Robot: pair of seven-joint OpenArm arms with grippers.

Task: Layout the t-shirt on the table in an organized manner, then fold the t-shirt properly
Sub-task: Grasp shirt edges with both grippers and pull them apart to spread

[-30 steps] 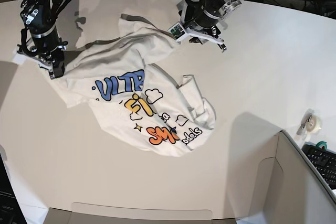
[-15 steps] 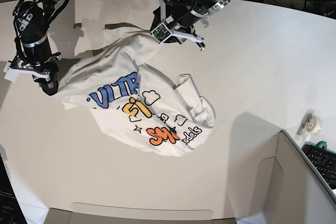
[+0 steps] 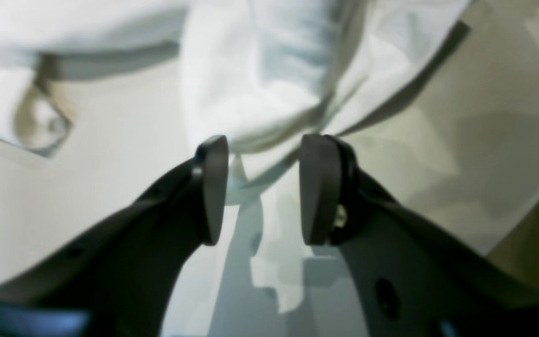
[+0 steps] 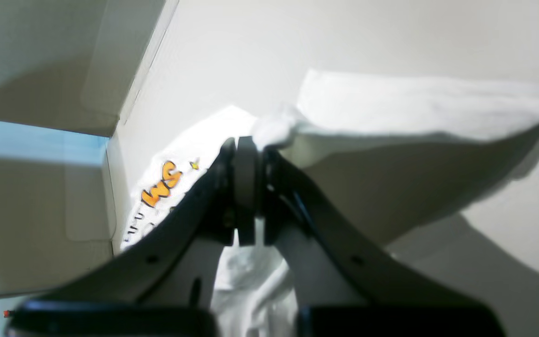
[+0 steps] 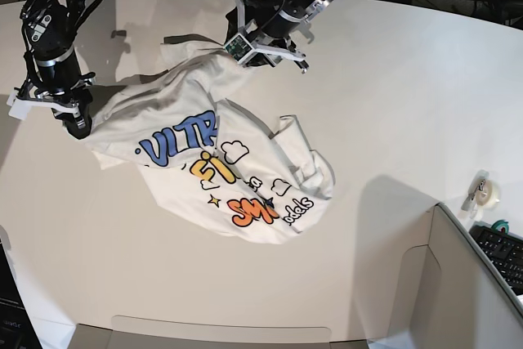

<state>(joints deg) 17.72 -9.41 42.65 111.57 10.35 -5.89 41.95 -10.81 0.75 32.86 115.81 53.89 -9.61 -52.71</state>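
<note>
The white t-shirt (image 5: pixel 221 161) lies crumpled on the table (image 5: pixel 392 104), its blue, yellow and orange print facing up. My right gripper (image 5: pixel 78 124) is at the shirt's left corner. In the right wrist view this gripper (image 4: pixel 247 140) is shut on a pinch of the shirt's white cloth (image 4: pixel 391 107). My left gripper (image 5: pixel 243 53) hovers over the shirt's far edge. Seen from the left wrist, the left gripper (image 3: pixel 264 140) has its jaws apart, and a loose fold of the shirt (image 3: pixel 269 70) lies below its tips.
A grey box-like bin (image 5: pixel 458 284) stands at the front right. A tape roll (image 5: pixel 488 192) and a keyboard (image 5: pixel 502 251) sit on the table at the right. Dark cables and arm bases line the far edge.
My left arm swung inward over the shirt's far edge, and its jaws spread wider, leaving the cloth loose. My right arm drew the shirt's left corner outward, keeping its grip.
</note>
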